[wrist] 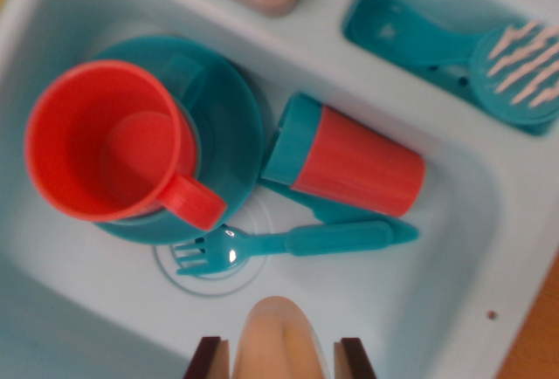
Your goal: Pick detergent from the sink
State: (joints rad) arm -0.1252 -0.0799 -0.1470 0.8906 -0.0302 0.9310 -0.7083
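Arm's hanging right over the sink (79,309), gripper (279,357) clamped on the detergent (278,340). Bottle's pale tip points up-frame toward the fork (288,244).

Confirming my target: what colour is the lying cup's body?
Red-orange body with a teal cap end, clearest in the wrist view.

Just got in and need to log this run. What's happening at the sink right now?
The wrist view looks down into a pale blue toy sink. The gripper, at the bottom edge, has a pale, peach-coloured bottle-like object between its fingers, probably the detergent. In the basin below are a red mug on a teal plate, a red and teal cup on its side, and a teal fork. A teal brush lies in the side compartment.
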